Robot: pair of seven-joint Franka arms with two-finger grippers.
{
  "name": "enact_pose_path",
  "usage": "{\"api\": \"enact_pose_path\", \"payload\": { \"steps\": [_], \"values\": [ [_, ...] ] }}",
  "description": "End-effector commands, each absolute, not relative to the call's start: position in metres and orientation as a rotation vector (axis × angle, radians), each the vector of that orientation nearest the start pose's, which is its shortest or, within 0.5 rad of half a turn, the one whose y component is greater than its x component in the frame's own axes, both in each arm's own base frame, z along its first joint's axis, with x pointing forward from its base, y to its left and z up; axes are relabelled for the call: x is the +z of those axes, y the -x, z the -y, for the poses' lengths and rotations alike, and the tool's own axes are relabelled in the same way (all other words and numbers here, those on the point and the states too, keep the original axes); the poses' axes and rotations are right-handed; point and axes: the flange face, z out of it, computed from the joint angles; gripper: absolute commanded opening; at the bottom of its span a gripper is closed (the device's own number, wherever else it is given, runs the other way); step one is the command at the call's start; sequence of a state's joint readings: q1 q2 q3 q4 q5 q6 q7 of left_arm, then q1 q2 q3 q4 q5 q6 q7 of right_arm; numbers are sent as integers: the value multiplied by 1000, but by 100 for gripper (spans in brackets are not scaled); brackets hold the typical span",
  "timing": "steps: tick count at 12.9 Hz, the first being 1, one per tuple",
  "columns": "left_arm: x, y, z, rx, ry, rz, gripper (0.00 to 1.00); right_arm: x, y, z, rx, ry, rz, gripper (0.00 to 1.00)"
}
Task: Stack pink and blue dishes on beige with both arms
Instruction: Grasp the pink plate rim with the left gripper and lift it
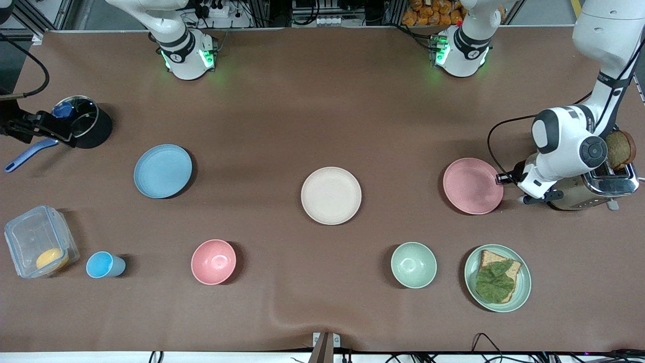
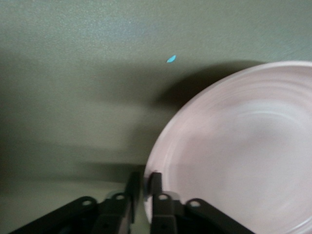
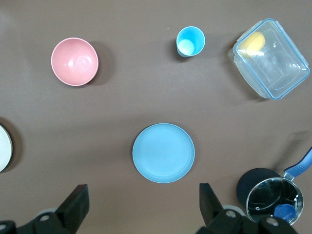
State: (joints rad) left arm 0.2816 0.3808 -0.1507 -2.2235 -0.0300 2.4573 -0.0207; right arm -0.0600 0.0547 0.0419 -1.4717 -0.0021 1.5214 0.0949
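Note:
The pale pink plate [image 1: 471, 185] lies toward the left arm's end of the table. My left gripper [image 1: 503, 178] is at the plate's edge, beside the toaster. In the left wrist view the left gripper [image 2: 144, 179] is shut on the rim of the pink plate [image 2: 243, 146], one finger inside and one outside. The light blue plate [image 1: 163, 171] lies toward the right arm's end. My right gripper [image 3: 144, 195] hangs high over the table beside the blue plate [image 3: 163, 152], open and empty; it is at the left edge of the front view. The beige plate [image 1: 331, 195] sits mid-table between them.
A toaster [image 1: 599, 189] holding bread stands by the left arm's wrist. Nearer the camera are a pink bowl [image 1: 213, 261], a blue cup [image 1: 103, 265], a green bowl [image 1: 413, 264] and a green plate [image 1: 524, 292] with a sandwich. A pot [image 1: 80, 121] and a clear container [image 1: 38, 242] stand at the right arm's end.

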Motion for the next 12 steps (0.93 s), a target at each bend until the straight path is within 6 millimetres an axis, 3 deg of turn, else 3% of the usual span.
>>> {"api": "enact_pose_path", "payload": {
  "steps": [1, 4, 7, 10, 12],
  "values": [
    [202, -541, -55, 169, 3234, 295, 0, 639, -563, 10, 5, 3135, -195, 100],
    [228, -550, -38, 101, 3249, 264, 0, 636, -565, 16, 14, 3136, -188, 100],
    [282, -569, -3, 68, 3286, 267, 0, 635, -565, 16, 17, 3136, -183, 100],
    [343, -589, 57, 149, 3301, 325, 0, 628, -568, 16, 36, 3136, -181, 100],
    [354, -590, 108, 175, 3315, 380, 0, 610, -577, 20, 89, 3134, -188, 100]
  ]
}}
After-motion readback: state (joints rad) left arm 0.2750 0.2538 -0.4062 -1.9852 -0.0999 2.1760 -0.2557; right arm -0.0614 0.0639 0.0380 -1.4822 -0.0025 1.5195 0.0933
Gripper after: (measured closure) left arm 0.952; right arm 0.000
